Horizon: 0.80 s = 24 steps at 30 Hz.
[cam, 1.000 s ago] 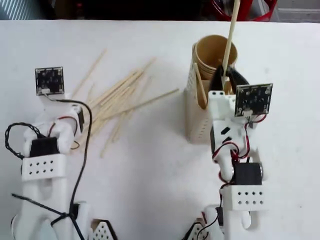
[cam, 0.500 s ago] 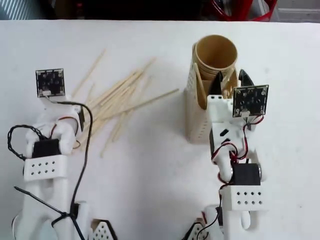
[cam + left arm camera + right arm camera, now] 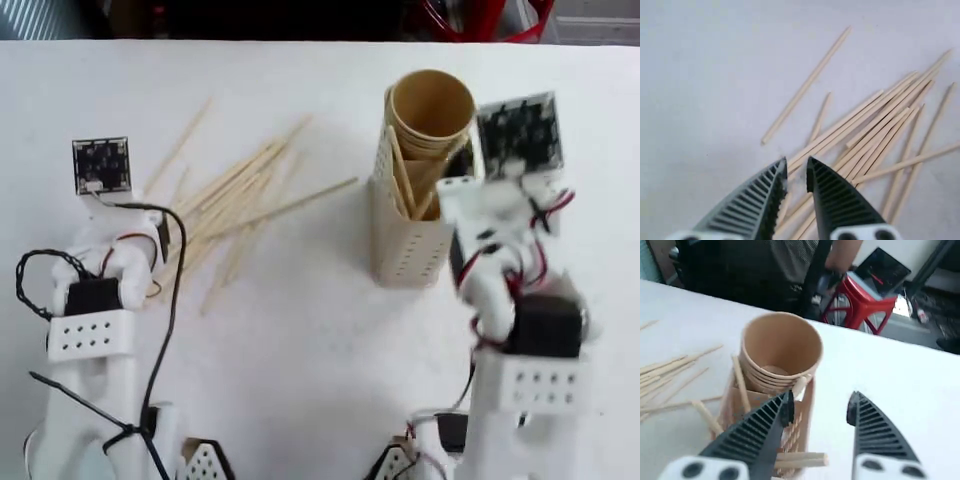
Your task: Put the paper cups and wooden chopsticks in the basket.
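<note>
A stack of tan paper cups (image 3: 432,100) (image 3: 780,340) stands in the perforated basket (image 3: 400,250) (image 3: 795,435), with several wooden chopsticks (image 3: 405,180) (image 3: 740,382) leaning beside it. My right gripper (image 3: 820,407) hovers open just above the basket's rim, next to the cups, holding nothing. The right arm (image 3: 500,240) stands at the basket's right side. A loose pile of chopsticks (image 3: 240,195) (image 3: 875,130) lies on the white table left of the basket. My left gripper (image 3: 796,170) hangs over the near end of that pile, with a narrow gap between its jaws and nothing in it.
The left arm (image 3: 95,290) sits at the table's front left with a black cable (image 3: 175,280) trailing from it. Bare table (image 3: 300,340) lies between the two arms. A red stool (image 3: 860,295) stands beyond the table's far edge.
A second ago my right gripper held a chopstick upright over the basket. That chopstick now lies in the basket, and the gripper has opened and drawn back to the right. The left arm stayed still.
</note>
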### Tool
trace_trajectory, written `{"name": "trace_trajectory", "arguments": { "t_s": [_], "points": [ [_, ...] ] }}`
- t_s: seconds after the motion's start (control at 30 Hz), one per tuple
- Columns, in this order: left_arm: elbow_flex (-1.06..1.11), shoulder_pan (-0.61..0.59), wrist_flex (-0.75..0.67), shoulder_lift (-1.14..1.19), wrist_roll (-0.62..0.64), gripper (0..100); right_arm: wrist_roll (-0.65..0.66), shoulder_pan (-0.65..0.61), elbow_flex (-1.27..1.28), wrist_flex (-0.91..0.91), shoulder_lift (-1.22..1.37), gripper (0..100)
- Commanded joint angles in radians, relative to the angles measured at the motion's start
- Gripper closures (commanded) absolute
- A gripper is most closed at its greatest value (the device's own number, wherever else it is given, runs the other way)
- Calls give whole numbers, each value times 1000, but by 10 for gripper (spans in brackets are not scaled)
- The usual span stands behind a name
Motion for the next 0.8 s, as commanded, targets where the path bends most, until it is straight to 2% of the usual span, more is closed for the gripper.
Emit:
{"name": "trace_trajectory", "arguments": {
  "t_s": [0.0,0.27,0.43,0.57,0.77],
  "points": [
    [-3,12,-20,-15,-6,910,14,51,-143,24,226,814],
    [-3,12,-20,-15,-6,910,14,58,-212,24,452,743],
    [-3,12,-20,-15,-6,910,14,56,-210,22,545,767],
    [-3,12,-20,-16,-6,910,14,56,-210,22,611,810],
    [-3,12,-20,-18,-6,910,14,44,-212,22,680,975]
  ]
}}
